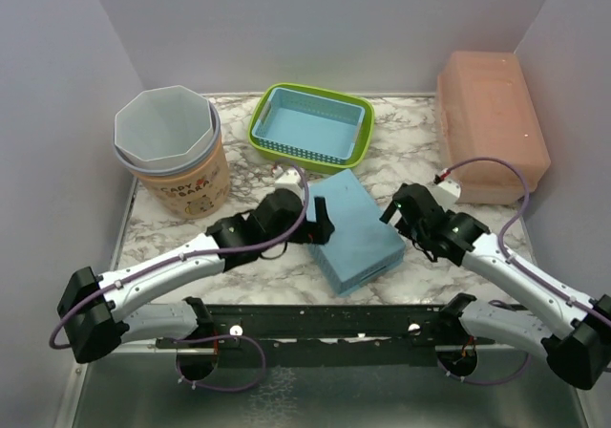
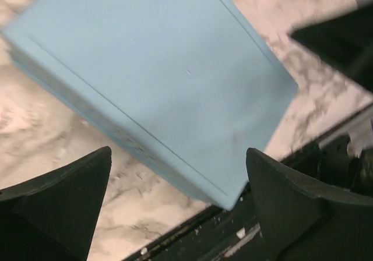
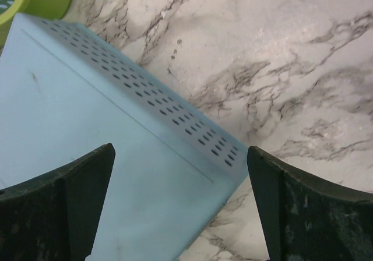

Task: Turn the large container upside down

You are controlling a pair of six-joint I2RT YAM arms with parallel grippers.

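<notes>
Top external view: the large container (image 1: 355, 229) lies at the middle front of the bench (image 1: 410, 132), between the left tool (image 1: 321, 224) and right tool (image 1: 399, 220), both spread wide and gripping nothing. Its flat base faces up, rim apparently down, so the flip looks done. Its long axis runs diagonally, far-left to near-right. To finish well, raise both tools straight up before swinging away, so neither nudges a perforated side wall.

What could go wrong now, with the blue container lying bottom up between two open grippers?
The blue container has one corner close to the table edge; a nudge might push it over. The left gripper is very near its side, so a careless retreat could shift it.
</notes>
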